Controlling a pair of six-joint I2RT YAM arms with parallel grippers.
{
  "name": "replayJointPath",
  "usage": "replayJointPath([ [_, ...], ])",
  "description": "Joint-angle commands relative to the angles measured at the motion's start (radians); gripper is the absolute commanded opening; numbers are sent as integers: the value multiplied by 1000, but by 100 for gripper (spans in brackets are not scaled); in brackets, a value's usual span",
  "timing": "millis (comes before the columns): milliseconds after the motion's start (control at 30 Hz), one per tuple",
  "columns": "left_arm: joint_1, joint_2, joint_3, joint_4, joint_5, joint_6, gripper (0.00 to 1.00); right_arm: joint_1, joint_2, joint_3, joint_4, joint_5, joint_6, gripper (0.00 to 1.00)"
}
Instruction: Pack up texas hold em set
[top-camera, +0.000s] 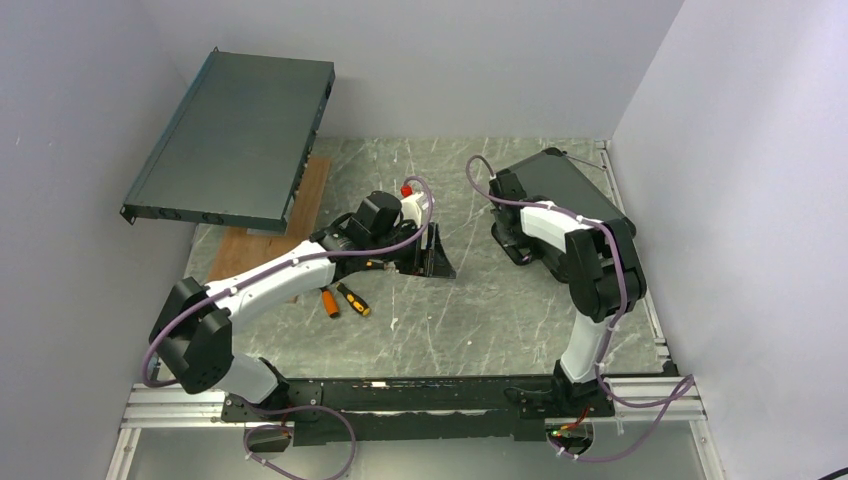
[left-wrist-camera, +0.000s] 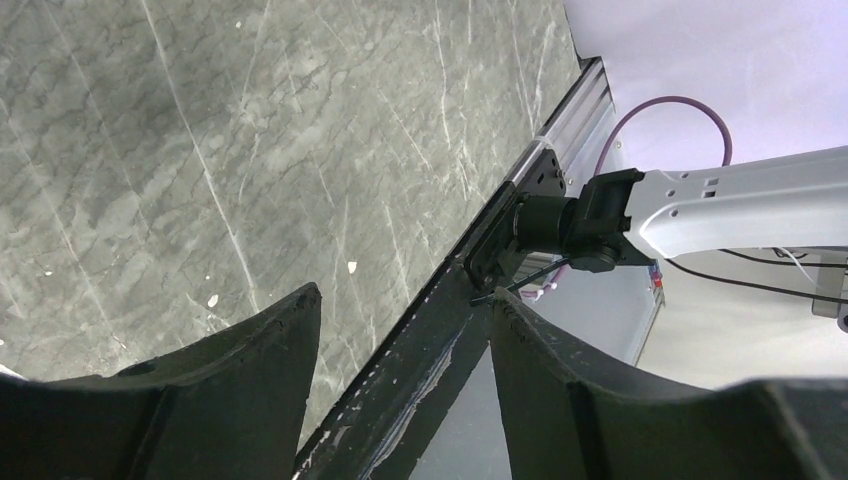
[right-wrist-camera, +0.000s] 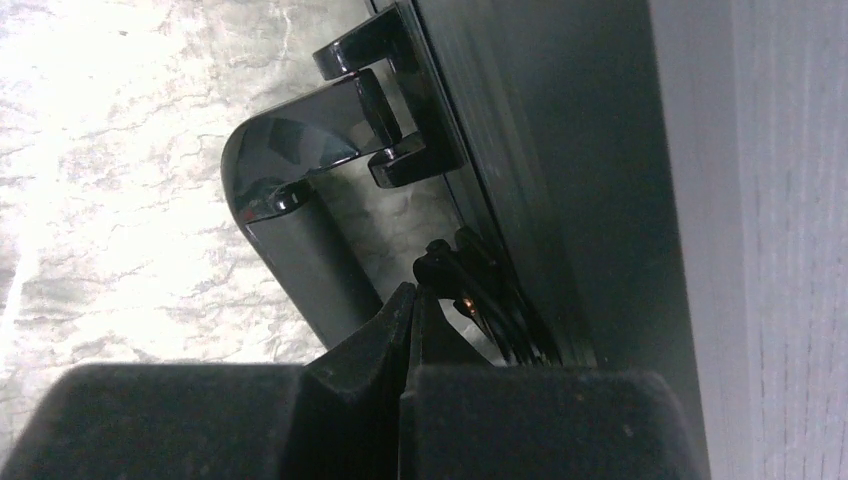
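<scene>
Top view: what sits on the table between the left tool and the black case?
Nothing loose. The top view shows bare tabletop from the left tool to the black case, where only the right arm's wrist intrudes.

The grey marbled table (top-camera: 480, 310) carries a black case (top-camera: 575, 185), a wooden board (top-camera: 245, 258) and 2 screwdrivers (top-camera: 352, 299).

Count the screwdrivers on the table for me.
2. One screwdriver lies close beside the left arm; the second screwdriver lies just right of it. The arm may hide others.
</scene>
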Motion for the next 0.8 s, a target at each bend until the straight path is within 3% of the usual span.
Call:
replayJointPath([
  [0,0,-37,8,25,21,14,66,-4,45,41,10,57,-15,0],
  [267,0,-63,8,-1,12,26,67,0,167,62,-10,130,3,0],
  [767,1,-103,-19,6,18,25,71,84,108,11,-40,252,-31,0],
])
